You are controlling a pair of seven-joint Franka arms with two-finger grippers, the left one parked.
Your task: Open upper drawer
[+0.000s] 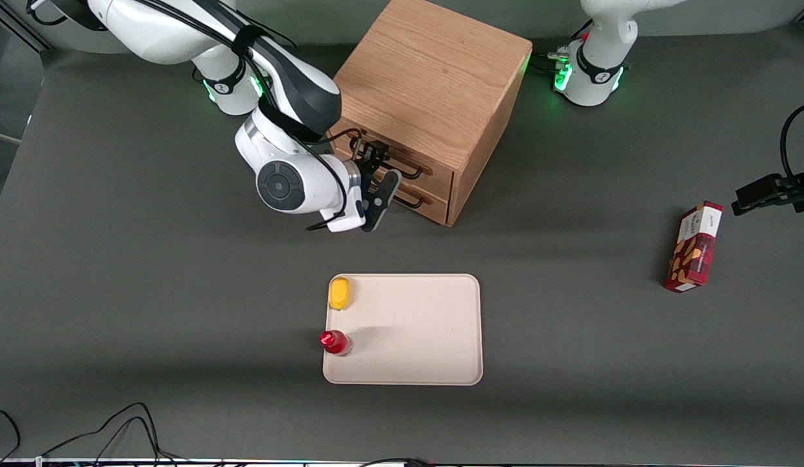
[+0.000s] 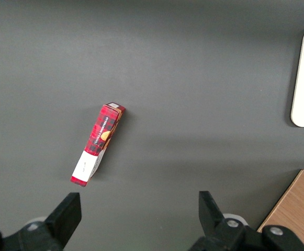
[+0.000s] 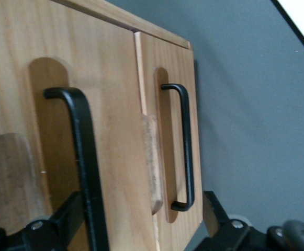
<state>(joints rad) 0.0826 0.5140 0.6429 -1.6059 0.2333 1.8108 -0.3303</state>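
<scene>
Oak is what the cabinet [image 1: 434, 84] is made of, and it sits on the dark desk [image 1: 149, 292]. Its upper drawer [image 1: 402, 159] looks shut, above the bottom drawer [image 1: 418, 194]. Right in front, the gripper [image 1: 378, 174] has its fingers [image 1: 382, 194] apart, one on each side of the upper drawer's black handle [image 3: 83, 167].

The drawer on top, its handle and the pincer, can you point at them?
Upper drawer [image 1: 441, 170], front view, its wooden face.
Handle [image 3: 83, 157], right wrist view, its long black bar.
Pincer [image 1: 380, 180], front view, between its fingertips, in front of the drawers, at the handle.
</scene>
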